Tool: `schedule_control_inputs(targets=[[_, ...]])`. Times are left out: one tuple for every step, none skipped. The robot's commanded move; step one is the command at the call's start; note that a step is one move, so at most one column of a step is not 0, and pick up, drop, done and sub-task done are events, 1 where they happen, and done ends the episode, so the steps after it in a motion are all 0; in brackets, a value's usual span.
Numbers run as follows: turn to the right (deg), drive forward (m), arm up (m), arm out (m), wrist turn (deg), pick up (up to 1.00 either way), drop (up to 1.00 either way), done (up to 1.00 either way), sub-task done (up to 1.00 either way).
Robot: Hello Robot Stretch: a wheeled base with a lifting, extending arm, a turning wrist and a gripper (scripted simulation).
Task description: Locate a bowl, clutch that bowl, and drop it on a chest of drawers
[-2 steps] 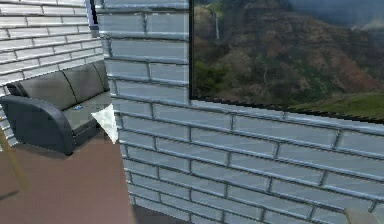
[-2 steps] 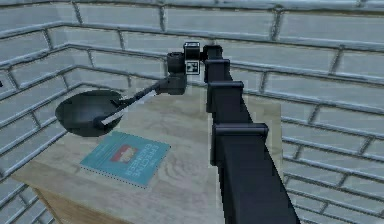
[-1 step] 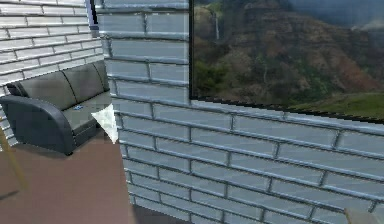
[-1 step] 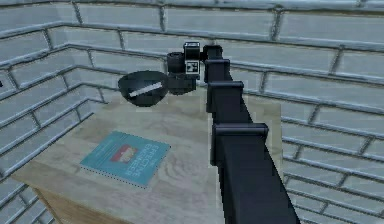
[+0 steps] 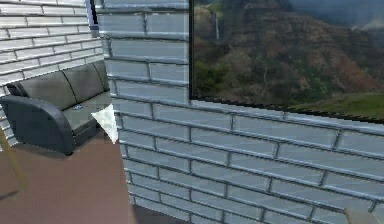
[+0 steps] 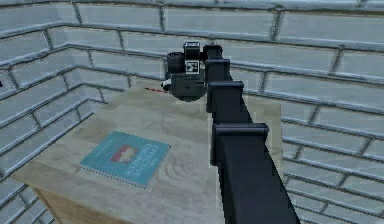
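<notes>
Pale wooden top (image 6: pixel 190 130) bears a blue book (image 6: pixel 125 158), pincer (image 6: pixel 170 86) beyond.

Soft, even light fills both views. In the forward view the pale grey brick wall (image 5: pixel 200 150) is brightly lit, while the dark grey cushioned sofa (image 5: pixel 55 105) sits in dimmer shade. In the arm side view the light wooden desk (image 6: pixel 190 125) is evenly lit, and the black square arm (image 6: pixel 245 150) shows a top face lighter than its side.

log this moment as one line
arm out over wooden top | gripper near far edge, hold unclear | blue book on top | ahead: brick wall, sofa
</notes>
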Motion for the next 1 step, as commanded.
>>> schedule_control_inputs(targets=[[0.0,0.00,-0.12,0.00,0.0,0.00,0.00,0.00,0.00]])
